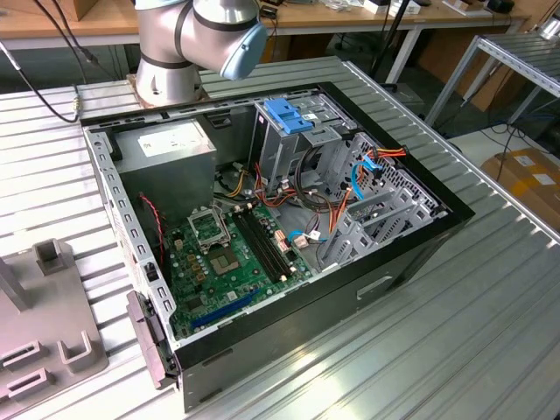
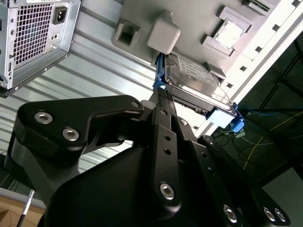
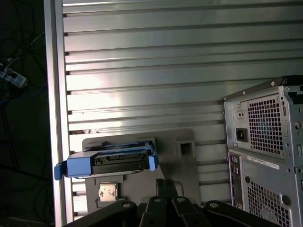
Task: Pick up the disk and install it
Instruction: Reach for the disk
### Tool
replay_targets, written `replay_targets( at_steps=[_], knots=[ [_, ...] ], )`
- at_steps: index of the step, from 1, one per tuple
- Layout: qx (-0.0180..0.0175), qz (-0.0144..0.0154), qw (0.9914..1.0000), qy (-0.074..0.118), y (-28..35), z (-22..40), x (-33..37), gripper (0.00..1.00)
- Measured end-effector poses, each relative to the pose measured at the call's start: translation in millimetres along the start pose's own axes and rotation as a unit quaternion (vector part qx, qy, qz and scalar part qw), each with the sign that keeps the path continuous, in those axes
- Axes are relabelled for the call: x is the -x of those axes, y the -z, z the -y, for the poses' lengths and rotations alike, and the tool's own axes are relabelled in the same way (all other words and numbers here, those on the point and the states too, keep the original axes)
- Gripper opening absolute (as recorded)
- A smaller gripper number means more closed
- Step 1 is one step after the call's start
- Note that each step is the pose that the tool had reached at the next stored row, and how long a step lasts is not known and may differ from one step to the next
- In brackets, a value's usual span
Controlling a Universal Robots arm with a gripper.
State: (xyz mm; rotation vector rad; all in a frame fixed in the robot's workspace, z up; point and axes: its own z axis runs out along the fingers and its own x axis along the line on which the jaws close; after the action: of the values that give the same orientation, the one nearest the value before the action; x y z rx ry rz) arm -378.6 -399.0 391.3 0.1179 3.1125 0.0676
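Surface: a ribbed metal table [image 1: 490, 332] is carrying an open computer case [image 1: 394, 280] and a grey tray [image 1: 70, 315]; wooden benches [image 1: 52, 22] are standing behind.
Disk: the disk [image 2: 199, 78] is standing upright in the tray, label facing sideways, near the table's edge, its broad face running along the table's ribs.
Gripper: the gripper [image 2: 160, 106] is hovering just beside the disk's blue-edged end; it is shut.

You can read no text here: the white label [image 1: 166, 138] on the power supply [image 1: 171, 171] and the one on the disk [image 2: 196, 78] carry print too small to make out.
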Motion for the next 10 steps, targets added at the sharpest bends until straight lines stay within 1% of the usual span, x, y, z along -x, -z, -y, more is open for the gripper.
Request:
replay_targets(
  at_steps=[8,9,10],
  knots=[
    [0.0,0.0001,1.0,0.0,-0.1,-0.3,-0.2,0.11],
    [0.0,0.0,1.0,0.0,-0.2,-3.9,-0.4,0.11],
    [0.0,0.0,1.0,0.0,-0.3,-6.1,-0.6,0.11]
  ],
)
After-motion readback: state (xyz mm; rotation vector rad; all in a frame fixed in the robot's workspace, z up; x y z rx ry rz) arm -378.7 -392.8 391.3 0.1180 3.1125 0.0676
